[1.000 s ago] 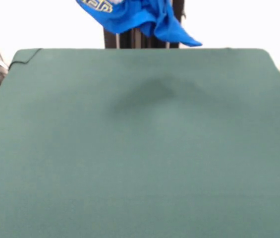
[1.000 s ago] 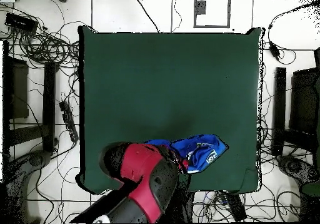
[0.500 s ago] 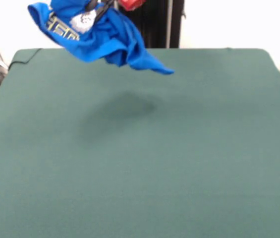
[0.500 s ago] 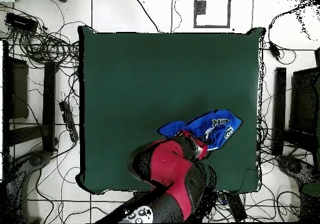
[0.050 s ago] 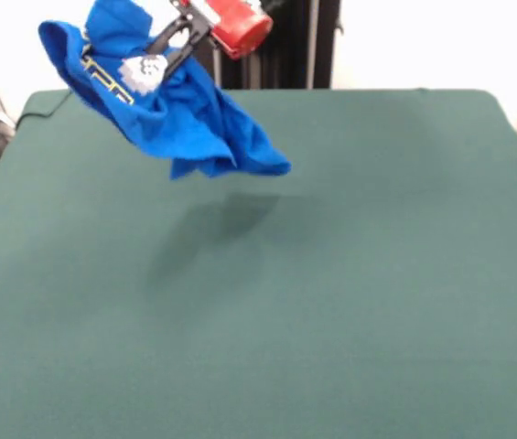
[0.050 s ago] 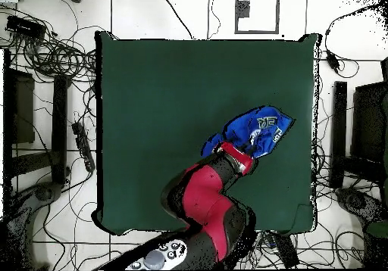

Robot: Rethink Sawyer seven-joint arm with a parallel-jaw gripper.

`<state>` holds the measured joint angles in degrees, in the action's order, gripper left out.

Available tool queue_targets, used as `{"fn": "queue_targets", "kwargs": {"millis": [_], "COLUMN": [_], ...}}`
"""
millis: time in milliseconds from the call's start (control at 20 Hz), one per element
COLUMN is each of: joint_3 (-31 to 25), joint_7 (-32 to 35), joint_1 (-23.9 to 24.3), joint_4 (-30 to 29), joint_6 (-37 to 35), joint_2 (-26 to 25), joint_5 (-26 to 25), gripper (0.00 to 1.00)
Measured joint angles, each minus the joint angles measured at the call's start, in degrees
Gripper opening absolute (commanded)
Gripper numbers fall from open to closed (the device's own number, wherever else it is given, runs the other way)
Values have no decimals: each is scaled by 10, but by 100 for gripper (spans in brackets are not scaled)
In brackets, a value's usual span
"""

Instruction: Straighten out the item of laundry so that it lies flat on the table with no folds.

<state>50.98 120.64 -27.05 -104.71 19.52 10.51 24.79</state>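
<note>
The bright blue T-shirt (image 5: 171,110) hangs bunched in the air above the dark green table (image 5: 331,302), near its far left part in the front view. My gripper (image 5: 159,57) is shut on the shirt's upper folds, beside the white-and-grey graphic. A loose flap droops to the lower right, and a shadow lies on the felt below. In the overhead view the T-shirt (image 6: 258,130) shows crumpled over the table (image 6: 167,101) toward its right side, just past the red arm's end, where the gripper (image 6: 246,148) is mostly hidden by cloth.
Cables (image 6: 53,48) and dark equipment lie on the floor around the table in the overhead view. The red and black arm (image 6: 204,200) reaches in over the table's bottom edge. A dark upright post (image 5: 285,46) stands behind the far edge.
The arm has carried the shirt further out over the table and lower. The cloth has swung, with its hanging flap now drooping down closer to the felt.
</note>
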Motion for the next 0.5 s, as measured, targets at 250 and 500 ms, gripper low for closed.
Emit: {"fn": "queue_targets", "kwargs": {"millis": [250,500], "joint_3": [-5,-19], "joint_7": [60,117], "joint_1": [-41,-64], "joint_4": [-39,-82], "joint_6": [160,243], "joint_2": [-61,-99], "joint_5": [141,222], "gripper": [0,0]}}
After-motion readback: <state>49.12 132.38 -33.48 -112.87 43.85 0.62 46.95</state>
